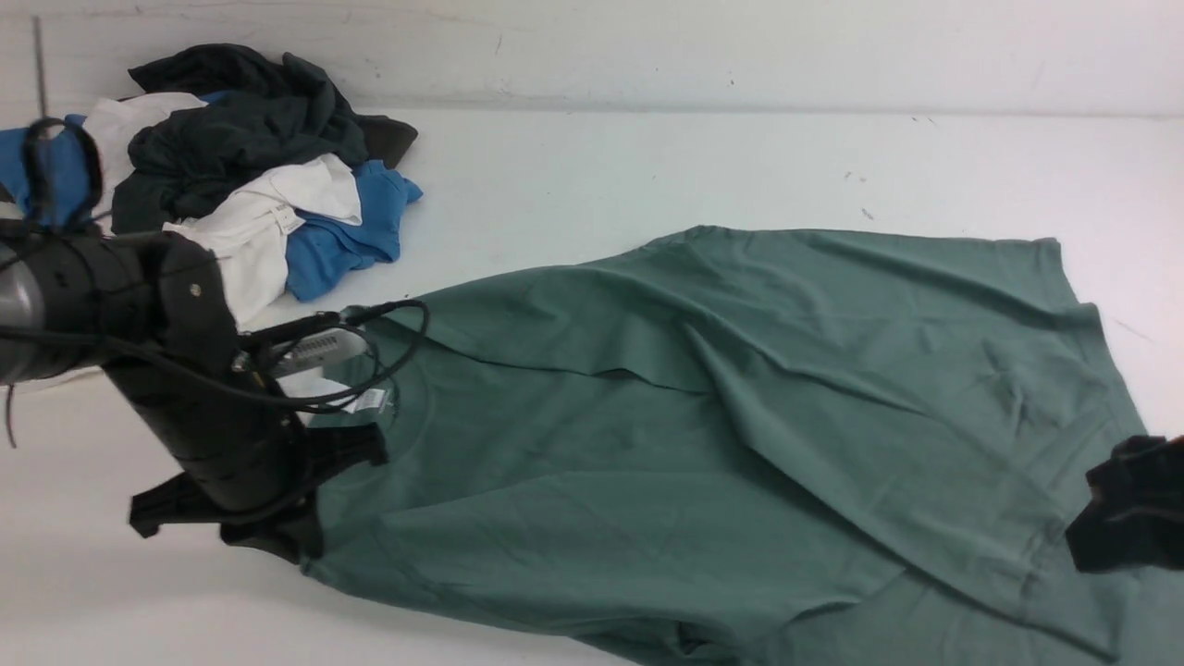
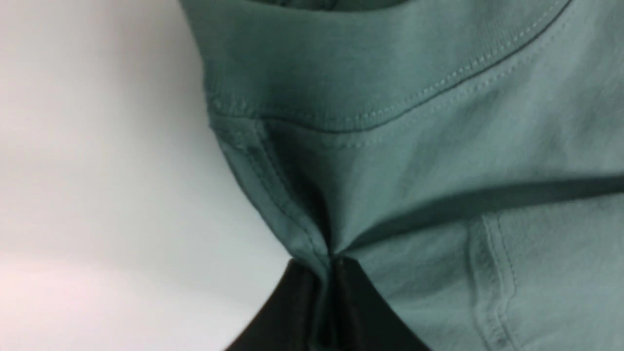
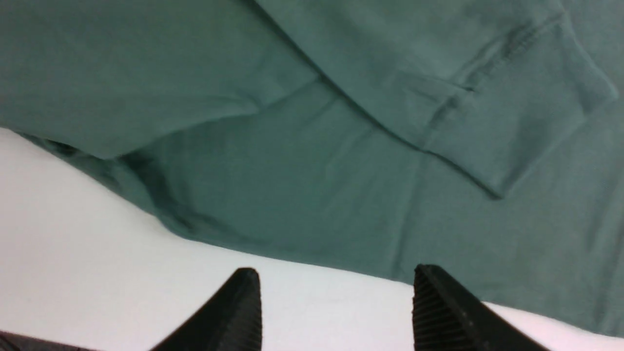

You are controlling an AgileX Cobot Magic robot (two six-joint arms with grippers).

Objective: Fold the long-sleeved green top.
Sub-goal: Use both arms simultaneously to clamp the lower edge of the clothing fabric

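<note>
A loose pile of clothes (image 1: pixel 250 157), dark charcoal, white and blue, lies on the white table (image 1: pixel 647 157) beyond the collar end of the green long-sleeved top (image 1: pixel 601 462), a little apart from it. The left gripper (image 1: pixel 310 518) sits at that collar end, on the top's near edge. In the left wrist view its fingers (image 2: pixel 292 312) are pressed together with a gather of green cloth pinched between them, just beside the ribbed collar (image 2: pixel 341 73) and a stitched seam. A white neck label (image 1: pixel 370 400) shows inside the collar, just past the gripper.

The top lies spread on the table, creased, with its collar toward the robot's left and its hem toward the right. One sleeve (image 1: pixel 832 435) is folded over the body of the top and runs slantwise toward the hem end, where its cuff (image 3: pixel 512 122) rests on the body.

The right gripper (image 1: pixel 1128 504) hangs at the top's hem end, by the near edge. Its fingers (image 3: pixel 438 317) stand wide apart with nothing between them, over bare table just off the top's edge.
</note>
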